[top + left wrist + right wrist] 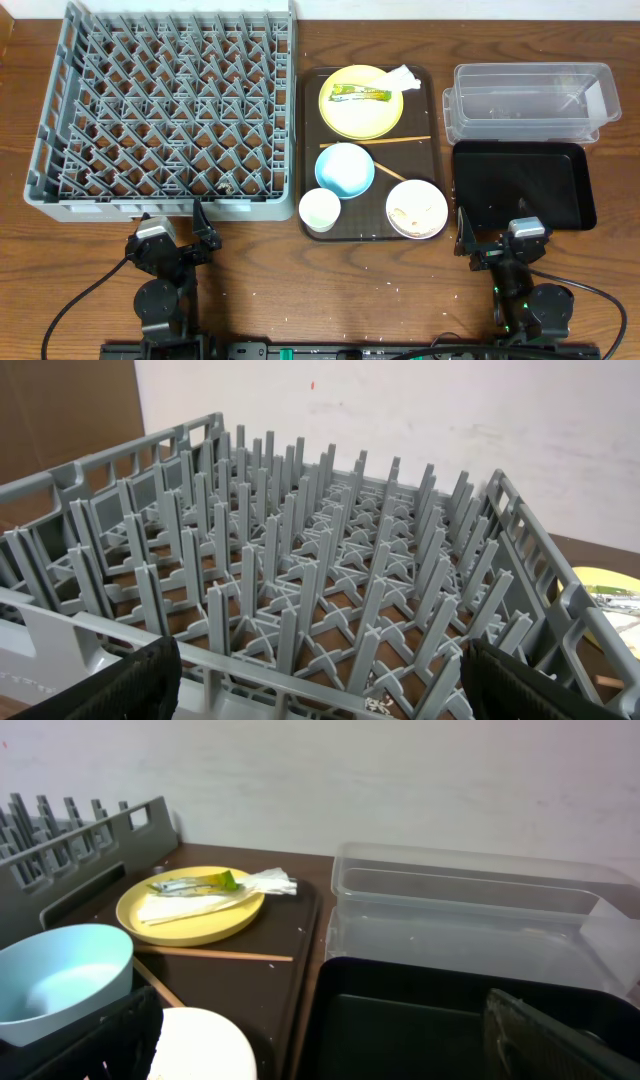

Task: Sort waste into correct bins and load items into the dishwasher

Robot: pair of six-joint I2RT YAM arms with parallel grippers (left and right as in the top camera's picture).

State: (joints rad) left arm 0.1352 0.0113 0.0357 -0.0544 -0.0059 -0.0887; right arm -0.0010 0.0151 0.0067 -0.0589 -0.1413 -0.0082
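While the left gripper and right gripper rest spread and empty, sorting is judged unstarted. The green-and-yellow snack wrapper lies on the round yellow plate at the far end of the brown serving tray; the next move calls for pinching it.

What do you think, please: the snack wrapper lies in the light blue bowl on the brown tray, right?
No: the snack wrapper lies on the yellow plate on the brown tray, not in the light blue bowl, per the overhead view.
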